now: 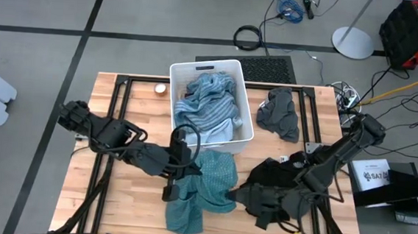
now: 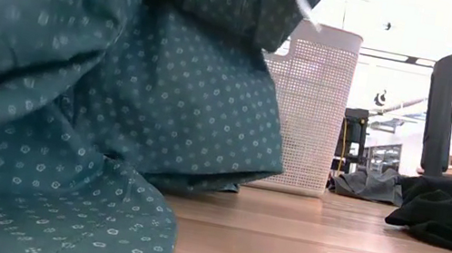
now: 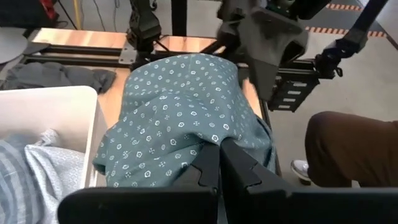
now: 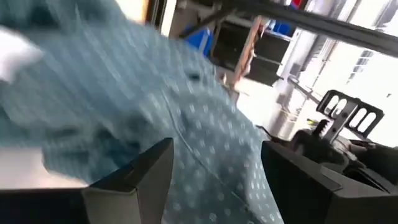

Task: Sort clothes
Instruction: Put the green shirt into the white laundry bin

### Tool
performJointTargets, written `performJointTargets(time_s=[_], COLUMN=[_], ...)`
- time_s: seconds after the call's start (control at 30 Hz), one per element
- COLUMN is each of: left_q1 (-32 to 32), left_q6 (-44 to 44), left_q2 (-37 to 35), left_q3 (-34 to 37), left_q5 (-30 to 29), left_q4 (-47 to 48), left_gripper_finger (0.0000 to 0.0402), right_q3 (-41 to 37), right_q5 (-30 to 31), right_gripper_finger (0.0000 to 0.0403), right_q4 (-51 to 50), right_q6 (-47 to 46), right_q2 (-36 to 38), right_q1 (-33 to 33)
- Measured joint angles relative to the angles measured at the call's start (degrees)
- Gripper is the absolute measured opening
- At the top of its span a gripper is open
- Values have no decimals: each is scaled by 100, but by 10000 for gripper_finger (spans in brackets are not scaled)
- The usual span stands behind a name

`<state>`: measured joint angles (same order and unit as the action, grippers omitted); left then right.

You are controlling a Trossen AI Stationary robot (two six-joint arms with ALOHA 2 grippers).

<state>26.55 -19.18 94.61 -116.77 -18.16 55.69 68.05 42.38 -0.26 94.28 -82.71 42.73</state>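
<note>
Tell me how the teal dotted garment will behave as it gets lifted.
Likely floppy: the teal dotted garment drapes in soft folds below the shut left gripper. Probably light, since one pinch holds it up. Its trailing end may drag across the table.

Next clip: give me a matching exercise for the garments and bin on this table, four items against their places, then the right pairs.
Items:
1. teal dotted garment
2. blue-grey striped garment
3. dark grey garment
4. black garment

Places:
A. on the bare wood to the right of the white bin
B. inside the white bin
C. under the right arm, at the table's near right
D. pinched in the shut left gripper, in front of the bin

Pairs: 1-D, 2-B, 3-A, 4-C
</note>
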Motion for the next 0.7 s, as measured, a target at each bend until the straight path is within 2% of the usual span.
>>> performJointTargets(time_s=[0.1,0.4,0.57,0.7], left_q1=[2,18,15,15], left_q6=[-4,-6,-6,-8], left_q2=[15,15,15,15], left_q3=[4,4,4,4], left_q5=[114,173,209,234], left_q4=[25,72,136,148], left_gripper_finger=[1,1,1,1], right_q3=[0,0,0,0], right_q5=[232,494,885,913], right_gripper_finger=[231,231,231,231], right_q4=[56,-107,-380,-485], right_q6=[450,387,257,252], right_q2=[-56,-27,-23,-23], right_q1=[-46,-104,-101,-104])
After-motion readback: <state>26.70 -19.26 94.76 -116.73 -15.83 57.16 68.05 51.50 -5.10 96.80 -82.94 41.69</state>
